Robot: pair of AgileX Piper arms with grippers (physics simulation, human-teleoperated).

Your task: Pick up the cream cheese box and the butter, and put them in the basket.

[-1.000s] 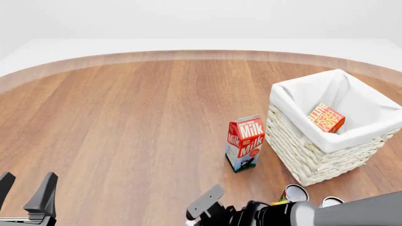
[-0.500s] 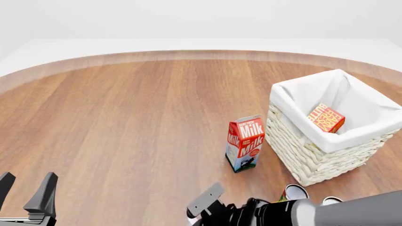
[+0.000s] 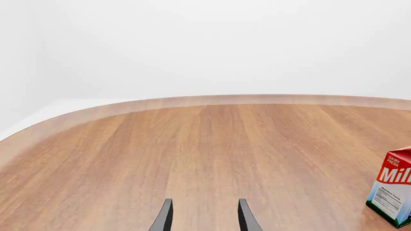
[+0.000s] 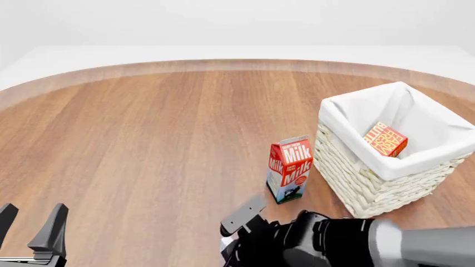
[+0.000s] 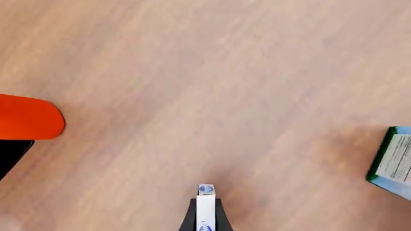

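Butter [image 4: 385,139]: lies tilted inside the basket [image 4: 356,183], by the white cloth lining on the near-left inner side. Red-orange carton, white lettering facing up. The basket sits at the right of the table [image 4: 148,144] in the front view.

Milk carton [image 4: 288,169]: upright, just beside the basket's left wall, not clearly touching it. Its lower corner also shows at the edge of the left wrist view [image 3: 393,187] and of the right wrist view [image 5: 393,161].

Right gripper [image 5: 205,211]: low at the near edge of the table, in front of the milk carton, well apart from the basket and butter. The right wrist view looks straight down at the wood; the fingers are closed on a thin white item with blue print [image 5: 205,204], seen edge-on. Cannot read what it is. In the front view the arm body hides the fingertips.

Left gripper [image 3: 204,217]: near-left corner of the table, fingers parted, nothing between them, far from the basket.

An orange shape [image 5: 29,118] sits at the right wrist view's edge; identity unclear.
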